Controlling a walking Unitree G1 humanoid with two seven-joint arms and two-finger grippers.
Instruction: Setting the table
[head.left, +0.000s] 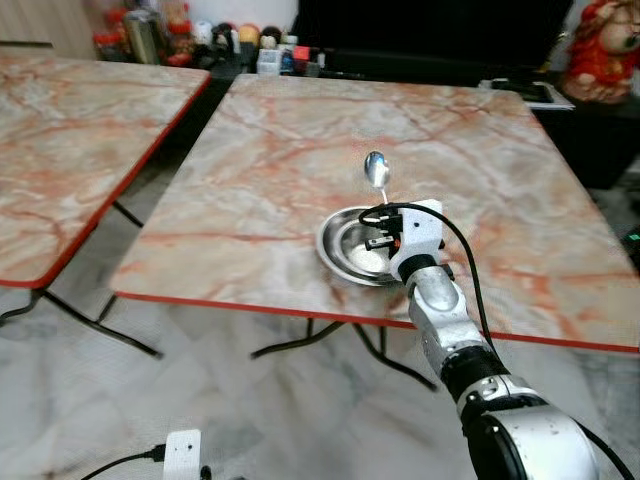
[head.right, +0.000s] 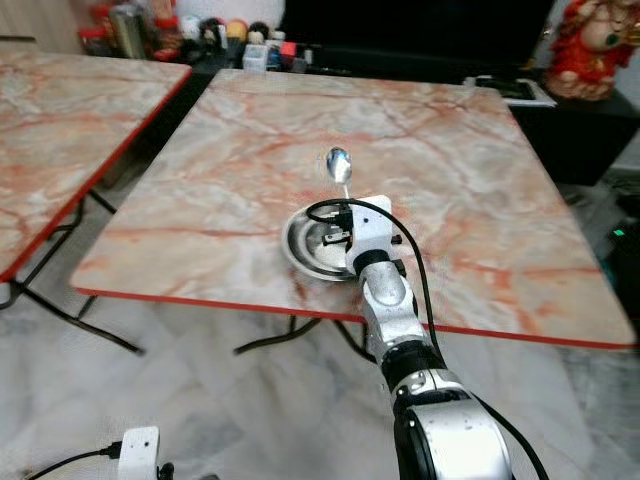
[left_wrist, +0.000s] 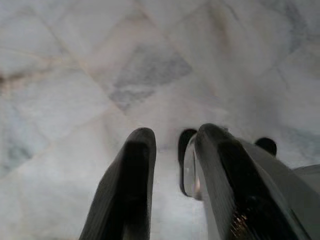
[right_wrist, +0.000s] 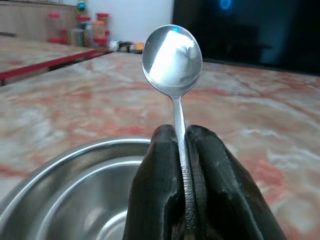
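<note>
Right wrist view: we pinch the spoon (right_wrist: 172, 57) by its handle, jaws of our right gripper (right_wrist: 182, 150) closed tight on it, its head standing beyond the fingertips. Just under the jaws lies the steel bowl (head.left: 350, 245) on the marble table (head.left: 250, 180). Our left gripper (left_wrist: 172, 150) hangs over floor, jaws slightly parted.

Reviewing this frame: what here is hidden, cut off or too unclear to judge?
- Spoon: handle end hidden between the right hand's closed fingers, right wrist view.
- Steel bowl: right rim covered by the right gripper in both eye views; cut off at the frame edge in the right wrist view.
- Small items beyond the table: too small to identify.
- Left hand: over blurred floor; surroundings unclear.
</note>
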